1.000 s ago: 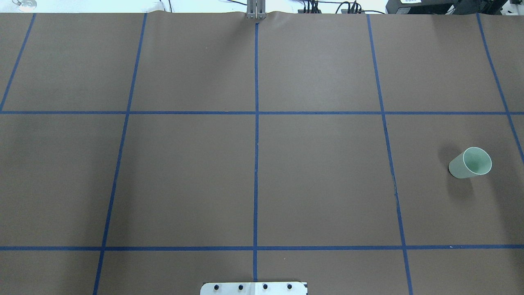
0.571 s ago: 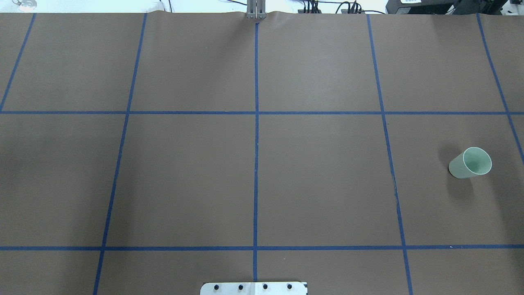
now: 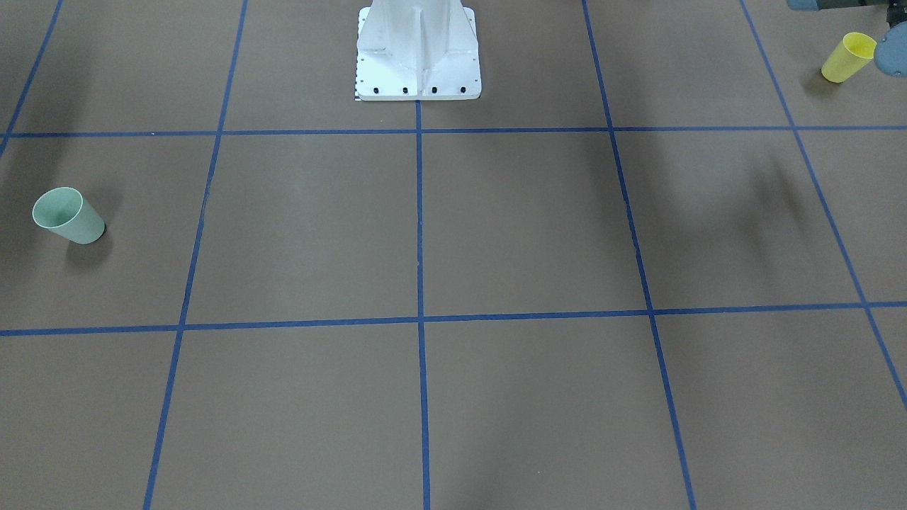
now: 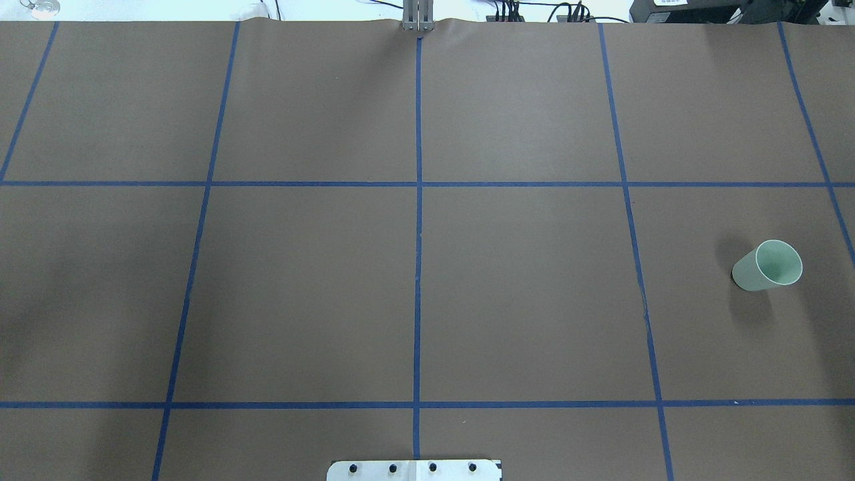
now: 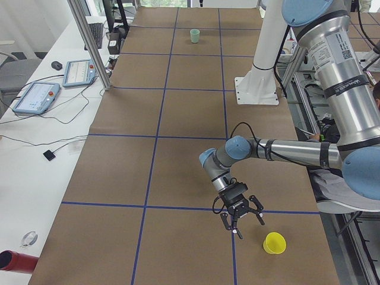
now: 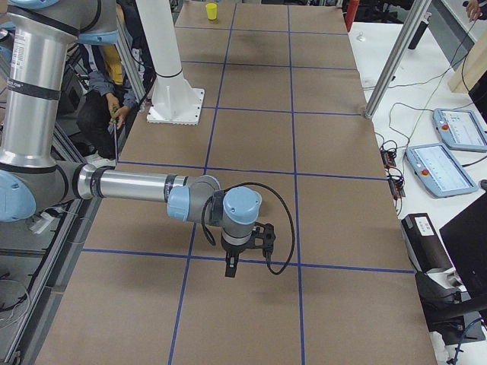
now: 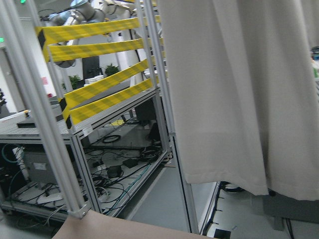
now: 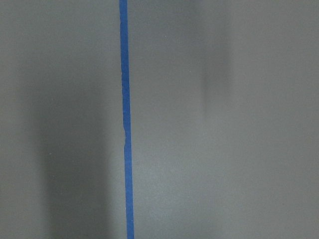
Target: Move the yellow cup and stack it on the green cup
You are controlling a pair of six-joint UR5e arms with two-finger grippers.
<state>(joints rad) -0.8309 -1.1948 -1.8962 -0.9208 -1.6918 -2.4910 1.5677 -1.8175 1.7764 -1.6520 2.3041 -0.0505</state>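
Yellow cup [image 5: 274,243] is being seen upright on the tabletop [image 4: 521,294] near the left pincer [image 5: 242,224], untouched; the green cup [image 4: 767,266] is being seen upright well apart, at the other end. Both that pincer and the right pincer [image 6: 242,262] are open.

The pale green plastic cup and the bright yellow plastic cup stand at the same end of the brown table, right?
No. The pale green plastic cup and the bright yellow plastic cup stand at opposite ends of the brown table, as the exterior left view shows.
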